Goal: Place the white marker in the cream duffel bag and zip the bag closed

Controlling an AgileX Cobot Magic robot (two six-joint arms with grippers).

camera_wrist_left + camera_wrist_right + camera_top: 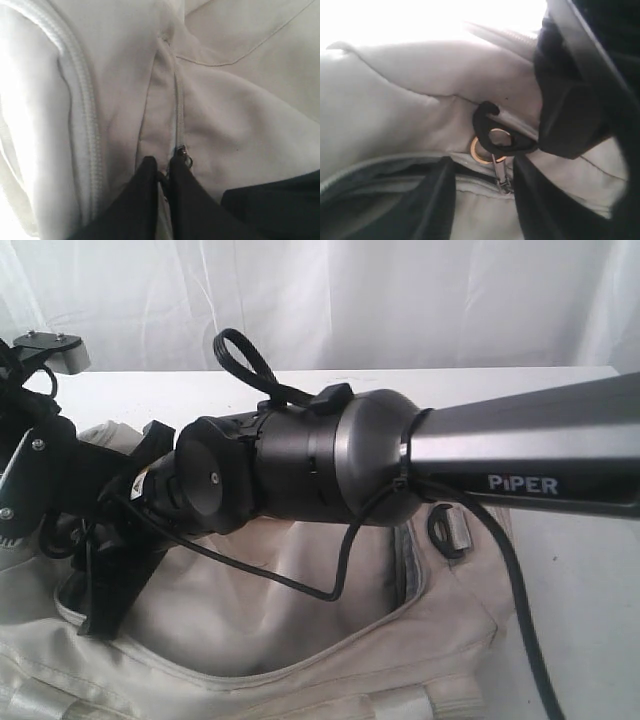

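The cream duffel bag is half masked by the right arm in the exterior view; only the wrist views show its zippers. The left end effector is nearly closed at a zipper pull, grip unconfirmed, the track running straight ahead; the right end effector is partly open, grip unconfirmed, astride a second zipper pull. The white marker is seen nowhere.

Exterior camera is jammed up close to the right arm, which fills the frame, looking across to the curtain. Both wrist cameras hug the cream duffel bag at its zippers, and all three views share that bag.
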